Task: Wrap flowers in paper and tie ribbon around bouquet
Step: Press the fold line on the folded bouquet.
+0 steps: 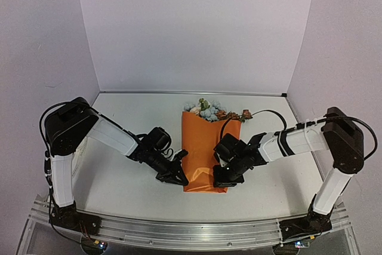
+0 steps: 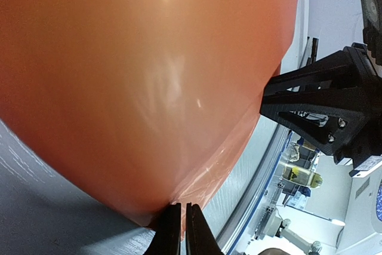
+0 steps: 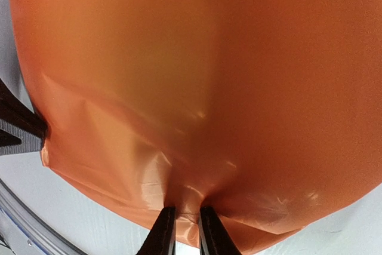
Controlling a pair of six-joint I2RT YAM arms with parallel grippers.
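Note:
The bouquet lies in the middle of the table as a long orange paper bundle. The flowers stick out of its far end. At the bundle's near left corner my left gripper is shut, pinching the thin paper edge. On the near right side my right gripper is shut on a puckered fold of the paper. The two grippers face each other across the near end. The ribbon is out of view.
The white table is walled in by white panels at the back and on both sides. A metal rail runs along the near edge below the arm bases. In the left wrist view the right arm's black gripper body is close by.

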